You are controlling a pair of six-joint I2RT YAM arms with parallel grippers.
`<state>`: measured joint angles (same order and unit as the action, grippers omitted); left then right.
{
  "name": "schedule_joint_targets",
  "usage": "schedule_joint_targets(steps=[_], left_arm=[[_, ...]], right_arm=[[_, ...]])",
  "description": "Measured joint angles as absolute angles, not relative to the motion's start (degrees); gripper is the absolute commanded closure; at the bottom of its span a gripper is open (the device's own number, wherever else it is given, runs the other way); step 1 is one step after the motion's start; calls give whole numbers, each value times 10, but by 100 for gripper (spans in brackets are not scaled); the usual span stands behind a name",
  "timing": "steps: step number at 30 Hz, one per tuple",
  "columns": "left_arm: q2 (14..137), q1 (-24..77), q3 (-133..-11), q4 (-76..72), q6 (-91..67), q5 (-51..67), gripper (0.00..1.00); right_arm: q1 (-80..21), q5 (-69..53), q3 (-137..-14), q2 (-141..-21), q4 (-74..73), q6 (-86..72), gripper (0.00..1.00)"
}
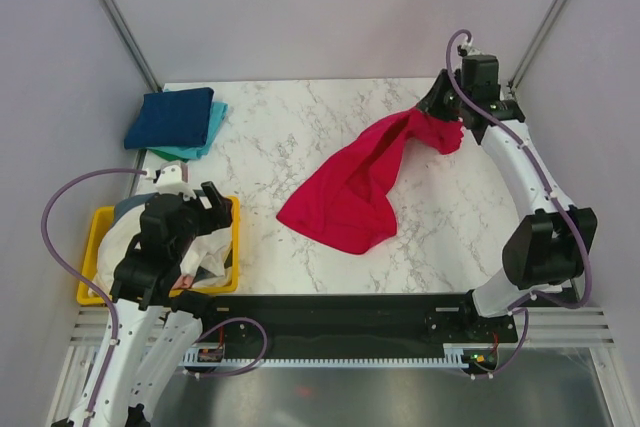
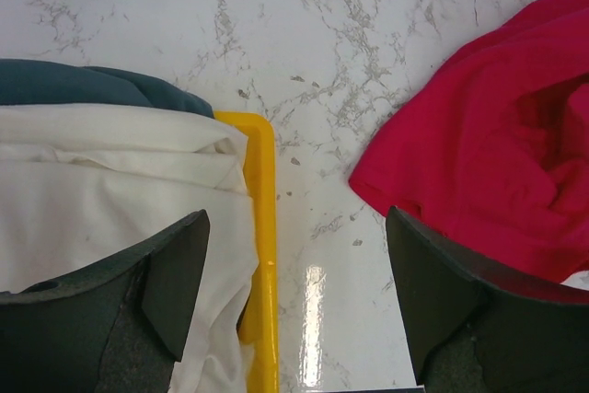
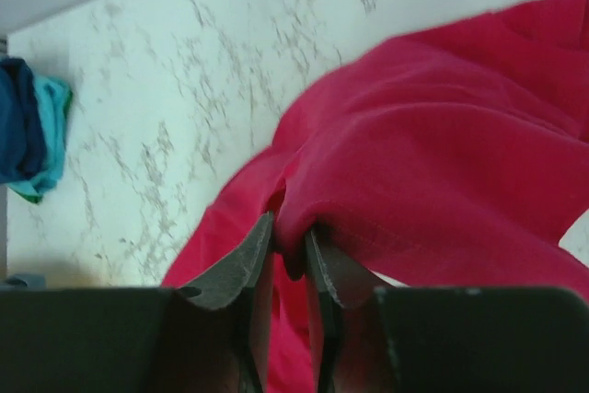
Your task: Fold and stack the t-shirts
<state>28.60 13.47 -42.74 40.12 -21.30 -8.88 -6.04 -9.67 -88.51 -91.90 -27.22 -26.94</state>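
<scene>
A bright red t-shirt [image 1: 357,185] lies crumpled across the middle of the marble table, one end lifted toward the back right. My right gripper [image 1: 447,117] is shut on a fold of that red t-shirt [image 3: 442,163], the cloth pinched between its fingers [image 3: 253,260]. A folded stack of navy blue [image 1: 170,117], teal and green t-shirts sits at the back left. White [image 2: 101,190] and grey-blue [image 2: 83,85] t-shirts lie heaped in the yellow tray [image 2: 260,227]. My left gripper [image 2: 294,292] hangs open over the tray's right rim, with nothing between its fingers.
The yellow tray [image 1: 95,237] stands at the table's front left edge. Grey walls and metal posts close in the back and sides. Bare marble [image 1: 300,117] lies between the stack and the red shirt.
</scene>
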Motion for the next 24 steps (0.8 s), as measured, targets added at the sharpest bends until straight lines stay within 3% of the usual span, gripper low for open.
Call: schedule_joint_targets(steps=[1,4,6,14,24], left_arm=[[286,135,-427,401,-213,-89,16],[286,135,-427,401,-213,-89,16],[286,135,-427,401,-213,-89,16],[287,135,-427,401,-213,-89,16],[293,130,-427,401,-213,-86,16]], right_arm=[[-60,-100,-868,-915,-273,-268,72],[-60,-116,-808,-919,-271,-269,43],[-60,-125,-776,-929,-276,-267,30],[-60,-130,-723,-937,-267,-263,28],[-60,-55,-608,-922,-248,-252,36]])
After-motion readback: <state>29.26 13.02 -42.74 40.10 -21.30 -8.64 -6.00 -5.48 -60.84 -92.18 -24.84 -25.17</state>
